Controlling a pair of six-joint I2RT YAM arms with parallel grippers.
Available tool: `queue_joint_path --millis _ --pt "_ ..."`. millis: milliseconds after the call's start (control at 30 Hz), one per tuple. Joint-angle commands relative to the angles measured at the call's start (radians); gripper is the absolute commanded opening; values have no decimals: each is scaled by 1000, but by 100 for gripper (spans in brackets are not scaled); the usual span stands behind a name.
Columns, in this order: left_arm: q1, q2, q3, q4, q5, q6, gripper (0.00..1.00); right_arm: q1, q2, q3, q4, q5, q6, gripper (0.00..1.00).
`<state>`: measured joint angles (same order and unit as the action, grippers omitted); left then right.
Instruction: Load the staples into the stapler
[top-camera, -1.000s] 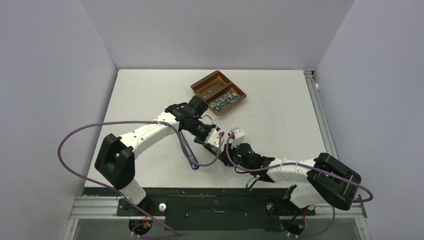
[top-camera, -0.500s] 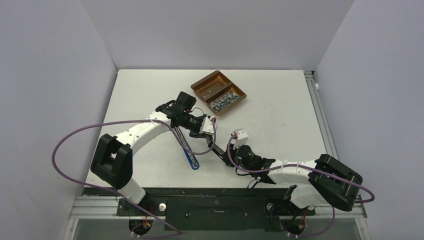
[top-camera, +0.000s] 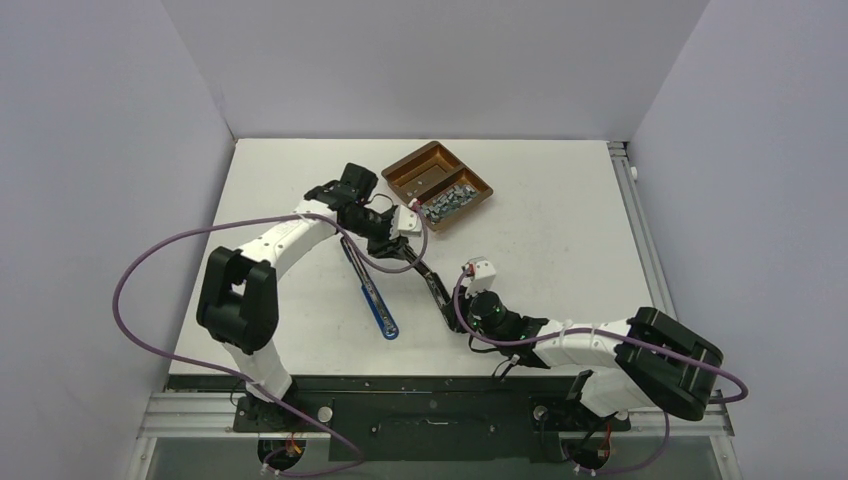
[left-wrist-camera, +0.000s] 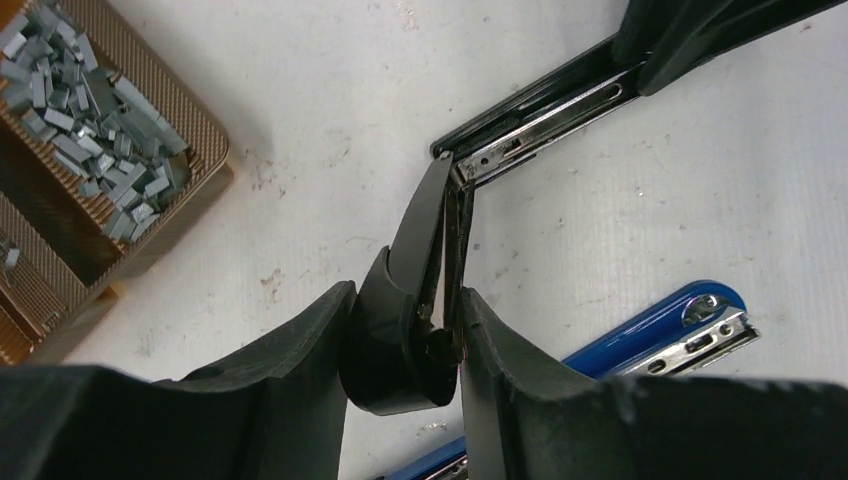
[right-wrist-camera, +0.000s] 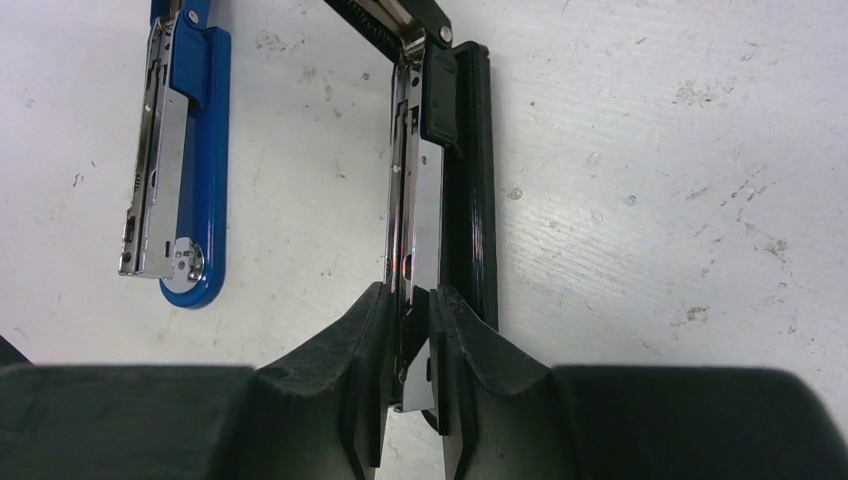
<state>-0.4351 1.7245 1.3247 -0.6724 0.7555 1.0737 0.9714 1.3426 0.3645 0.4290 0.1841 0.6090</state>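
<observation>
A black stapler (top-camera: 432, 285) lies opened out mid-table, between my two grippers. My left gripper (left-wrist-camera: 405, 296) is shut on the rounded end of its black top cover (left-wrist-camera: 418, 250), which is swung back from the hinge. The right gripper (right-wrist-camera: 409, 292) is shut on the near end of the stapler's shiny metal magazine (right-wrist-camera: 407, 170), with the black base (right-wrist-camera: 470, 180) beside it. The staples (left-wrist-camera: 85, 115) are a heap of small grey blocks in the near compartment of a brown tray (top-camera: 405, 165), also seen from above as the staples (top-camera: 447, 199).
A blue stapler (top-camera: 368, 292) lies opened flat on the table left of the black one, and it also shows as the blue stapler (right-wrist-camera: 183, 150) in the right wrist view. The tray's far compartment (top-camera: 420, 172) holds a few bits. Purple cables loop beside both arms.
My left gripper has moved back and to the left toward the tray, swinging the black cover away from the magazine. The right gripper still holds the magazine end, shifted slightly toward me.
</observation>
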Motion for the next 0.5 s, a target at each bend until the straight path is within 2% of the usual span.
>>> queue_joint_path --millis 0,100,267,467 --pt "67 49 140 111 -101 -9 9 35 36 -22 -86 -109 30 11" --pt "77 66 165 111 -102 -28 9 32 43 -22 -68 -143 27 10" --pt "84 82 240 3 -58 -15 7 15 63 -23 -45 -216 24 9" --pt "87 122 411 -343 38 82 3 -38 67 -50 -13 -286 19 9"
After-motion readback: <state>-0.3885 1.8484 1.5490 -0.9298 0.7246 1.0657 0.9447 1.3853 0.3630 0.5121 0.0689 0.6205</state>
